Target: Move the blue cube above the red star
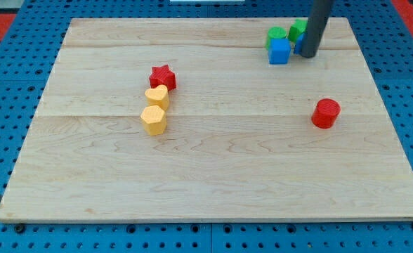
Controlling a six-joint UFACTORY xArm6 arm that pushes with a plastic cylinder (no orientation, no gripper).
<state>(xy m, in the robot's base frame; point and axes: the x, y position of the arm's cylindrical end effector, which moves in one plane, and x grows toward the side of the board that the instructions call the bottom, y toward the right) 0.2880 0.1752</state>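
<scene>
The blue cube sits near the view's top right on the wooden board. The red star lies left of the board's middle, far to the left of the cube. My rod comes down from the view's top, and my tip rests just right of the blue cube, close to it. A second blue block is mostly hidden behind the rod.
Two green blocks stand just above the blue cube. A yellow heart and a yellow hexagon lie right below the red star. A red cylinder stands at the right.
</scene>
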